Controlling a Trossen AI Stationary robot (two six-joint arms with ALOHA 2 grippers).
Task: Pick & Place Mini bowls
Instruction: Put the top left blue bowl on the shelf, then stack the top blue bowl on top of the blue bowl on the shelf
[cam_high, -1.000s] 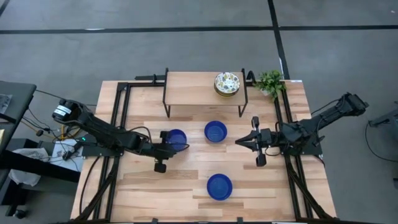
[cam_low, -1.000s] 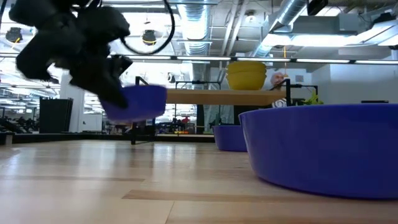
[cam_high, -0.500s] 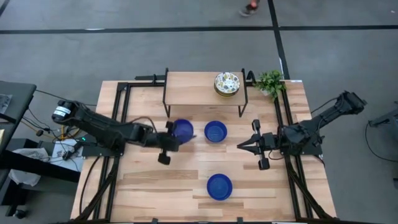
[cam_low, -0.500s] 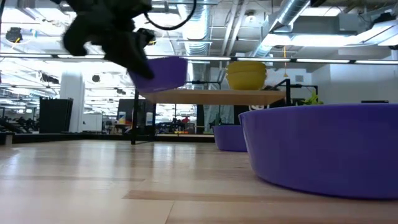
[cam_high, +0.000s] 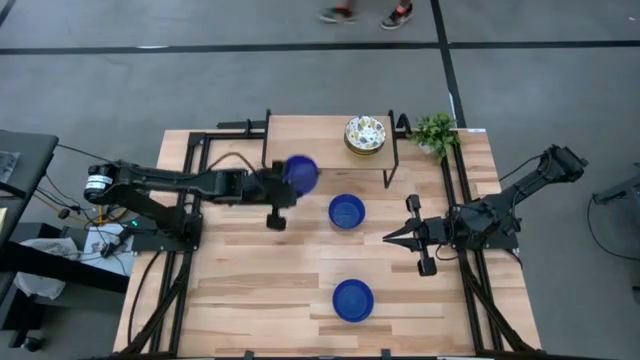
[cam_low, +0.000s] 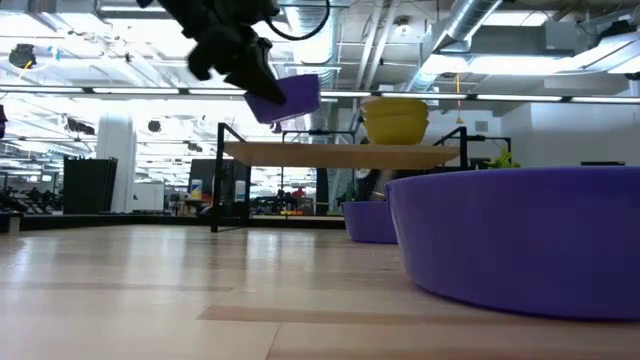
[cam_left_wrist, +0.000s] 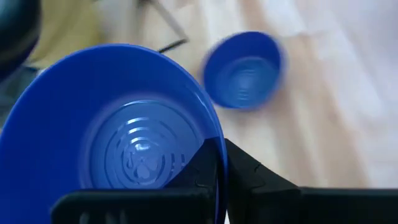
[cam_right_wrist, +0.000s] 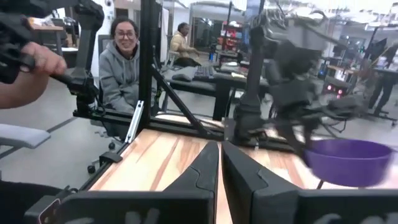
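I am two slim black jointed arms of matte links, with thin black cables looping loosely along them. My left arm's base (cam_high: 100, 184) carries a round silver-white cap. Each arm ends in a black two-fingered claw, left claw (cam_high: 283, 186) and right claw (cam_high: 392, 238), the fingers wedge-shaped and dark.

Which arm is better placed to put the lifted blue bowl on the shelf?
The left. Its gripper already holds the blue bowl in the air beside the shelf. The right gripper is shut and empty, high over the table, farther from the shelf.
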